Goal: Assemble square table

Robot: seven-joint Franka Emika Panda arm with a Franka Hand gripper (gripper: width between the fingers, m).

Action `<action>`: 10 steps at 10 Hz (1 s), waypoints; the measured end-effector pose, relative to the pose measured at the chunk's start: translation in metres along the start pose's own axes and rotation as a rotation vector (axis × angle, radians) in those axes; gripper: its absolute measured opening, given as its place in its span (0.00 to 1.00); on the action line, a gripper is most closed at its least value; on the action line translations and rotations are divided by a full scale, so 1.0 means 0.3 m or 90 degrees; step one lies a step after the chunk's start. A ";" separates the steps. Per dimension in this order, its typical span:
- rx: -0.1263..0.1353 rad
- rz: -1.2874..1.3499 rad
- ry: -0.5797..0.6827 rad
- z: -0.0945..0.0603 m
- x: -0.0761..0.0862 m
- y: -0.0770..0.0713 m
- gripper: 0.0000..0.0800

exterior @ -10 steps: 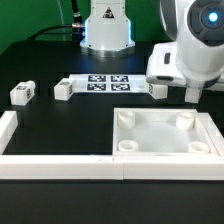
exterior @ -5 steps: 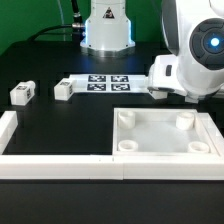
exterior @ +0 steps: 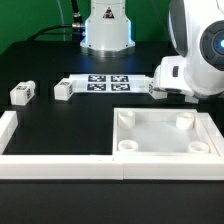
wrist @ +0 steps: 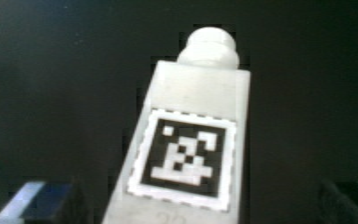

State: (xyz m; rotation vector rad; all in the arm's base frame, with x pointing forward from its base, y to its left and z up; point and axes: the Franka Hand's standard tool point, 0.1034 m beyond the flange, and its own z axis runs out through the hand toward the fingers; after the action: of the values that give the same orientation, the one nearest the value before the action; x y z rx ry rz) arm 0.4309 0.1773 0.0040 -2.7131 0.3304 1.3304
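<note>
Black table [exterior: 60,125], fingers [wrist: 34,200] wide apart, empty, either side of a tagged white leg [wrist: 194,130].

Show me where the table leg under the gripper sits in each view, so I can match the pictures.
Exterior view: the leg lies just past the marker board's end on the exterior view's right, mostly hidden beneath the gripper.
Wrist view: the leg fills the centre, tag facing the camera, between the open fingertips.
Shared landmark: the gripper, positioned over that leg in both views.
</note>
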 end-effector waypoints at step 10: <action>0.013 0.001 0.005 -0.045 0.011 0.038 0.36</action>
State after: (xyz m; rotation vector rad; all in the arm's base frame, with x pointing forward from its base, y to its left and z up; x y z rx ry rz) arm 0.4406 0.1631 0.0096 -2.7033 0.3441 1.3091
